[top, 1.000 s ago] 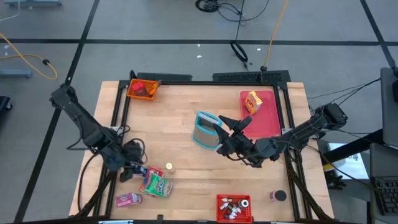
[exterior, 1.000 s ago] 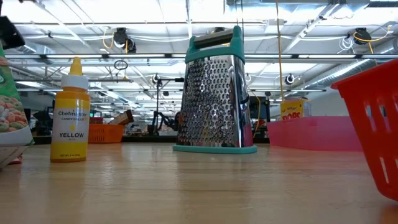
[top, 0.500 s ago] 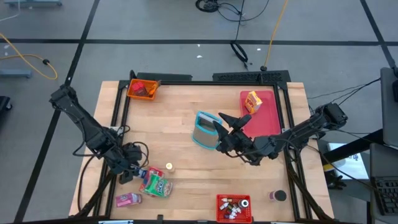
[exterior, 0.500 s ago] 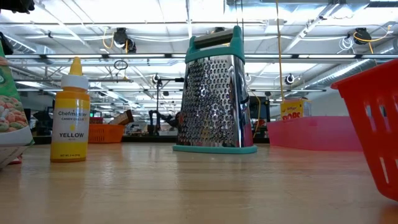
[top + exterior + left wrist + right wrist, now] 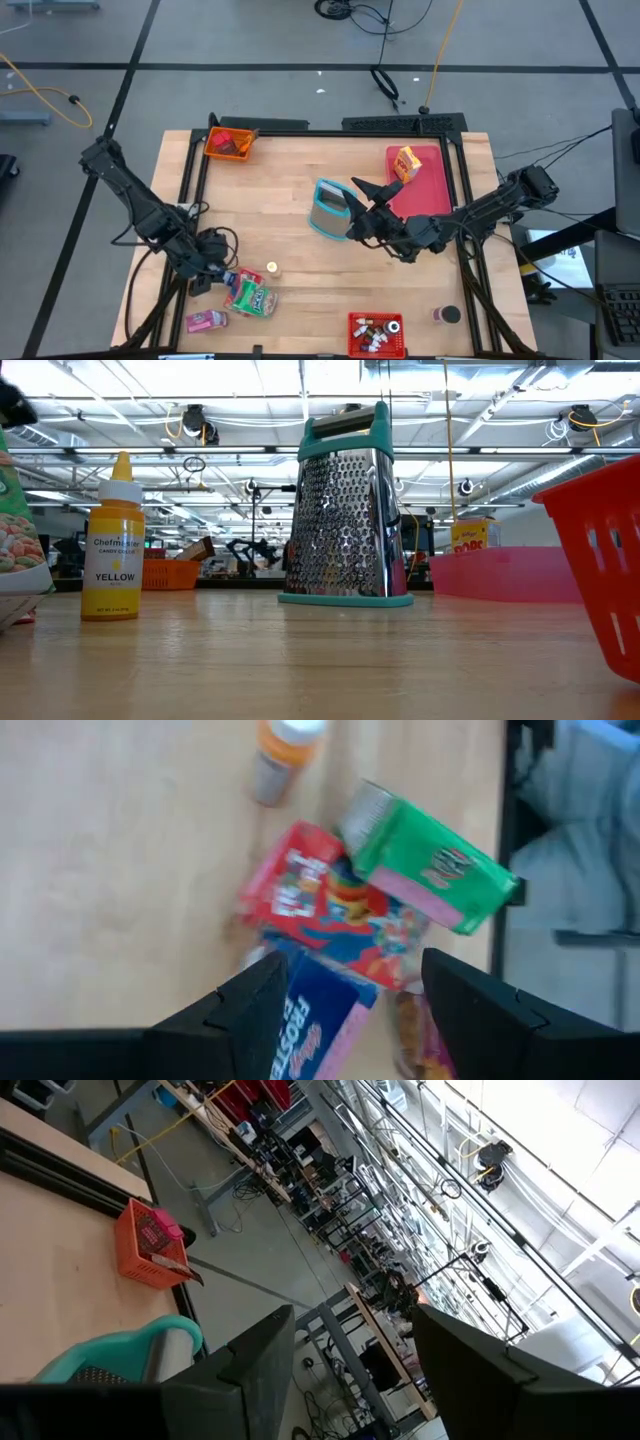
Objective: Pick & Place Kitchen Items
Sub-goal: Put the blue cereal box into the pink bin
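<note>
Left wrist view shows the left gripper [image 5: 345,990] spread empty above the snack packets [image 5: 345,910] — probably lining up a pick; next, descend and close. The right gripper [image 5: 362,207], open, hovers beside the grater [image 5: 330,208].

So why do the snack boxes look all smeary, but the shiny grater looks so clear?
Left wrist view: the snack boxes are smeared, likely motion blur from the moving camera, and only big lettering reads. Low view: the grater stands sharp with its holes crisp, while bright ceiling lights wash out the room behind it. High view: even light, only soft shadows on the table.
</note>
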Motion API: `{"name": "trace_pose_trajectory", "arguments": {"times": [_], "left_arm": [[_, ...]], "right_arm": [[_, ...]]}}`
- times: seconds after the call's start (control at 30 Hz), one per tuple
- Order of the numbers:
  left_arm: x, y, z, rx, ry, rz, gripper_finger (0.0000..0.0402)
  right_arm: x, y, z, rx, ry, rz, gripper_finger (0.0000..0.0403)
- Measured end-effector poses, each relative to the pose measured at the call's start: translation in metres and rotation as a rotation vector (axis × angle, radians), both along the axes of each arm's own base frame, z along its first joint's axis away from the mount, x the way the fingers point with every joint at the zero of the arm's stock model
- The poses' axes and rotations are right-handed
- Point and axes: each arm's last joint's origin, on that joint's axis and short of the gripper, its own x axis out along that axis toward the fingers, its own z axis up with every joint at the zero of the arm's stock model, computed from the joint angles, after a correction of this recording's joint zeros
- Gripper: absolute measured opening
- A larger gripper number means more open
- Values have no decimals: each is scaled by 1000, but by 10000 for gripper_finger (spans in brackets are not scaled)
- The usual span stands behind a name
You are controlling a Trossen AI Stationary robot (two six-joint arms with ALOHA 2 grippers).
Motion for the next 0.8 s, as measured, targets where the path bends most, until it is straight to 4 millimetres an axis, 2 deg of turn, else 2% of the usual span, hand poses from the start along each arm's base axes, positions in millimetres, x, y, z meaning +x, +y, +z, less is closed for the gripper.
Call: {"name": "trace_pose_trajectory", "arguments": {"times": [0.13,0.47,0.8], "left_arm": [[-2,3,12,80,69,22,211],[19,-18,18,166,148,-68,139],[25,-27,12,118,250,-34,131]], "right_arm": [[0,0,-1,-1,8,-2,196],[1,-3,-2,-2,19,-10,196],[2,-3,-5,-8,42,-9,196]]}}
